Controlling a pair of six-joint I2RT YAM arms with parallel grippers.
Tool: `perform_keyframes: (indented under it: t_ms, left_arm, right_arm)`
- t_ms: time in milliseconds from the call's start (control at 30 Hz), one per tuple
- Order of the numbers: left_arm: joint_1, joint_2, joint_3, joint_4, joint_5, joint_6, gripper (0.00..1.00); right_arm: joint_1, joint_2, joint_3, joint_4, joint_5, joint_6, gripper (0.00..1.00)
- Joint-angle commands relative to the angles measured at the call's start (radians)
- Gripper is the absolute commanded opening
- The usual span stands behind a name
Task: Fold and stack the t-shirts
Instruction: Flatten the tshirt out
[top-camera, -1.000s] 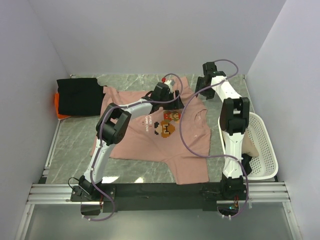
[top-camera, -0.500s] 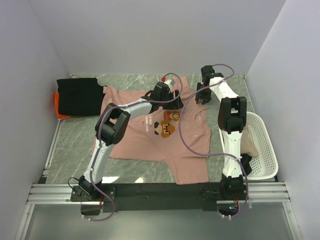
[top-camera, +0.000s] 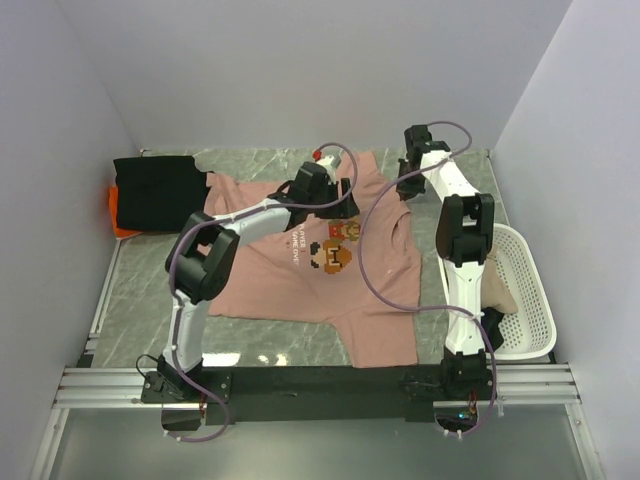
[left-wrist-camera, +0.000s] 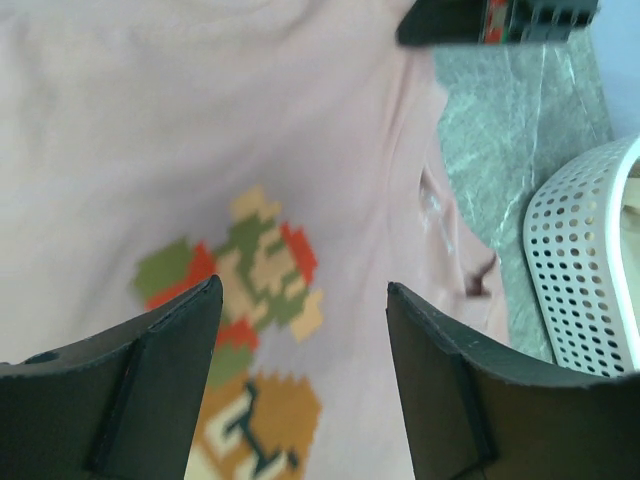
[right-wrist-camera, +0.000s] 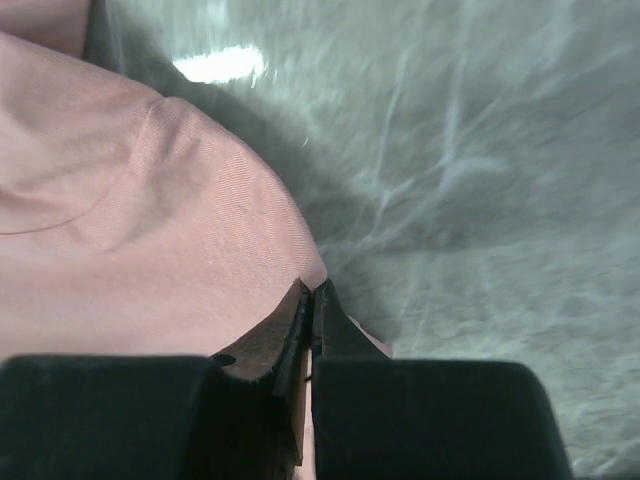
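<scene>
The dusty-pink t-shirt (top-camera: 290, 270) lies spread flat, its pixel-art graphic (top-camera: 335, 247) facing up. At the back left sits a folded black t-shirt (top-camera: 160, 190) on an orange t-shirt (top-camera: 117, 216). My left gripper (top-camera: 340, 205) hovers open over the pink shirt near its collar. In the left wrist view its gripper (left-wrist-camera: 303, 285) frames the graphic (left-wrist-camera: 250, 270) with nothing between the fingers. My right gripper (top-camera: 405, 186) is at the shirt's far right corner. In the right wrist view the gripper (right-wrist-camera: 312, 287) is shut on the pink t-shirt's (right-wrist-camera: 140, 220) edge.
A white mesh laundry basket (top-camera: 535, 300) stands at the right edge, with beige cloth inside; it also shows as the basket (left-wrist-camera: 590, 250) in the left wrist view. Marble tabletop (right-wrist-camera: 480, 160) shows beyond the shirt's edge. Walls close in on three sides.
My right gripper has closed on the pink shirt's edge. The left arm has swung a little to the left, still open.
</scene>
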Motion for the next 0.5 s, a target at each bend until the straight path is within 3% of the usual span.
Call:
perform_keyframes:
  t_ms: [0,233,467]
  left_arm:
    - [0.001,-0.116,-0.073,0.016,-0.051,0.040,0.73]
    - [0.019,-0.256,-0.226,0.019,-0.134,0.043,0.74]
    - [0.051,-0.510,-0.462,-0.014,-0.301,0.041,0.74]
  right_arm:
    - [-0.045,0.002,0.088,0.006,0.055,0.010,0.00]
    - [-0.081,0.049,0.144,0.000,0.086,0.023,0.00]
    - [-0.091,0.041,0.154,0.034,0.109,0.047,0.00]
